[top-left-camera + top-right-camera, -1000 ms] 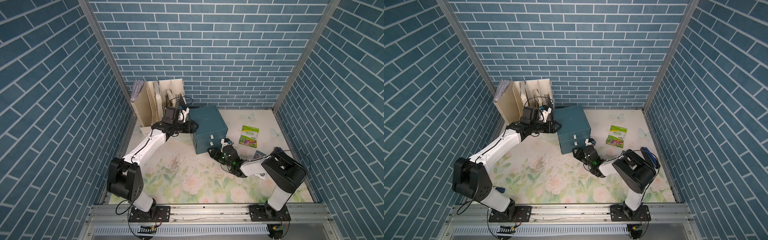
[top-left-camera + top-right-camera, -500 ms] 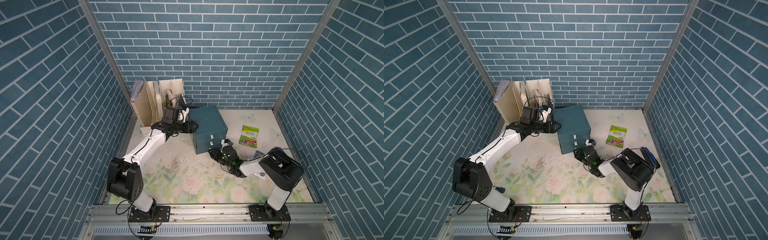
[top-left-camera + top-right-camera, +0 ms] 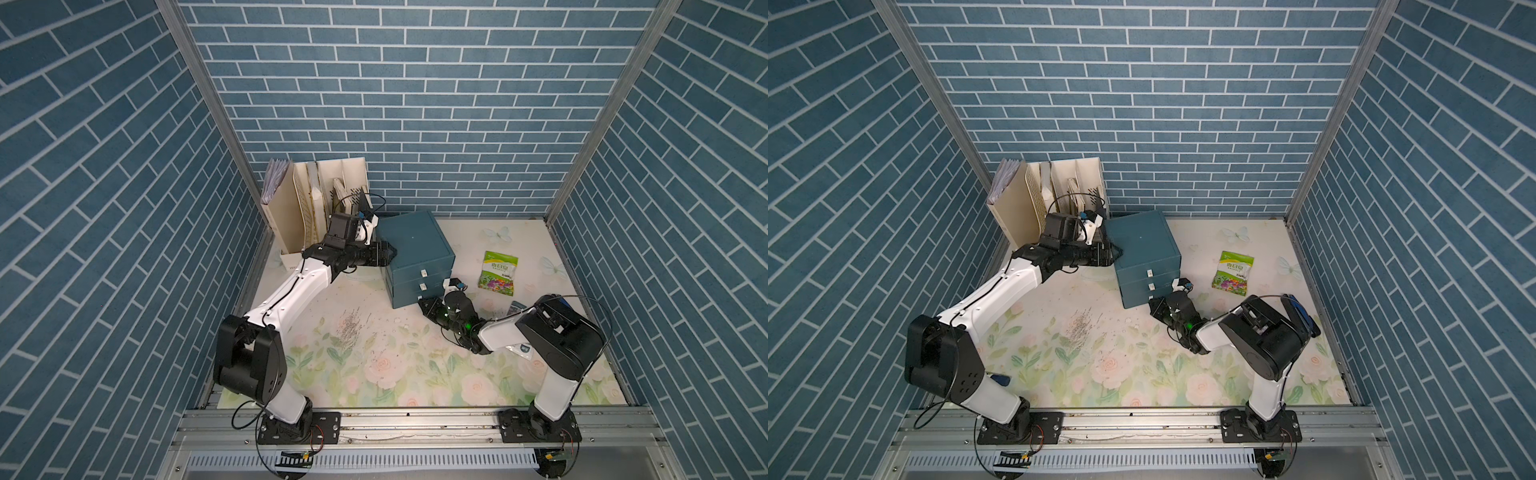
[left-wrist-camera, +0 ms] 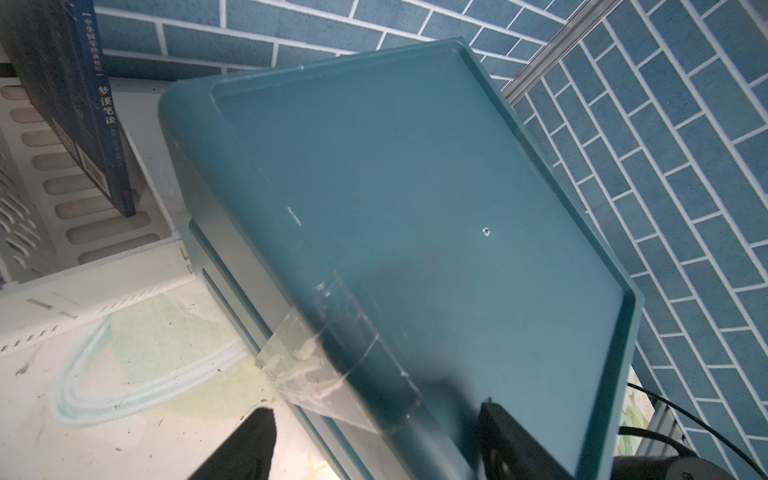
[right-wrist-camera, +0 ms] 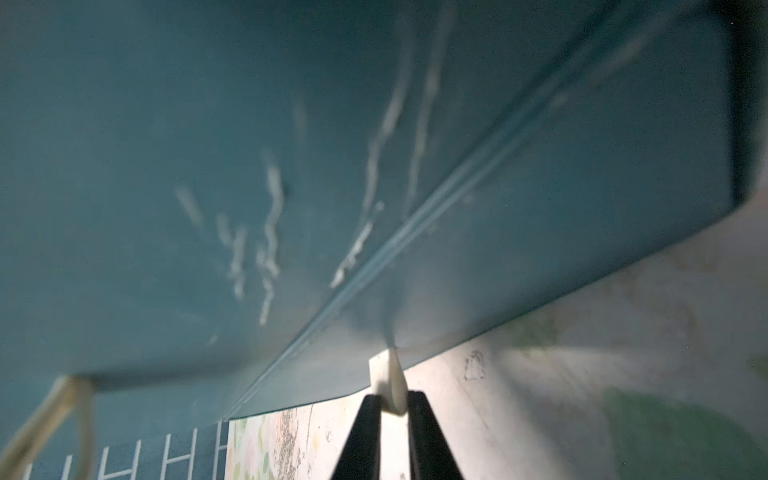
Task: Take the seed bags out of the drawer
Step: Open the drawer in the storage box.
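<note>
Blue brick-pattern walls close in a floral mat. In both top views a teal cabinet stands toward the back of the mat. The left pincer meets the cabinet's side, up by the top edge, and a cream file rack stands just behind it. The right pincer lies low over the mat with its tips at the front of the drawer, the lowest of three, whose front sits level with the two above. One seed bag, green and white with mixed blooms, lies flat on the mat outside the drawer, well apart from the right pincer, to the right of the cabinet

From the left wrist, the cabinet's top panel fills the frame. The pincer's fingers stand wide astride the top edge, one over the panel and one down beside the side wall, without gripping the cabinet. Clear tape wraps that edge just ahead of them. Farther off, a dark book leans in the file rack

From the right wrist, two black fingers are pinched together on the white pull tab. The drawer's teal front lies straight ahead of them and the mat beneath
</note>
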Available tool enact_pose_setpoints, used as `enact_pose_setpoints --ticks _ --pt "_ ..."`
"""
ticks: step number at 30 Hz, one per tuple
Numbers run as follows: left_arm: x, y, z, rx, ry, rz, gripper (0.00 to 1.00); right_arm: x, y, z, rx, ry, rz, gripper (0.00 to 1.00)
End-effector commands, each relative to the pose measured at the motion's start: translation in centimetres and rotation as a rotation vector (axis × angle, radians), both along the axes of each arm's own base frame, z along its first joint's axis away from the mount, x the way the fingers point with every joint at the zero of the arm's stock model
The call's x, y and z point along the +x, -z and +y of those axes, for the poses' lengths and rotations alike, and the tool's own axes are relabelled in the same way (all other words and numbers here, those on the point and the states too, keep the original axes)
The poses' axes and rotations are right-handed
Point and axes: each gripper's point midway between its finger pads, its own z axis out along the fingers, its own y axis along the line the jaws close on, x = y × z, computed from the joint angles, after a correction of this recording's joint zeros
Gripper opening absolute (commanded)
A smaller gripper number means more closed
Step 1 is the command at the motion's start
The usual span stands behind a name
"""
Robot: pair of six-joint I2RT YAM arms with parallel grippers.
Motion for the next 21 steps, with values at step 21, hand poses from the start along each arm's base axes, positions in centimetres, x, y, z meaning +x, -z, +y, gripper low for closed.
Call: enact_pose_setpoints --ticks 21 --pt "-2.5 6.4 2.9 0.154 -0.040 0.205 0.81 -1.7 -0.9 -0.8 0.014 -0.032 0.015 0.00"
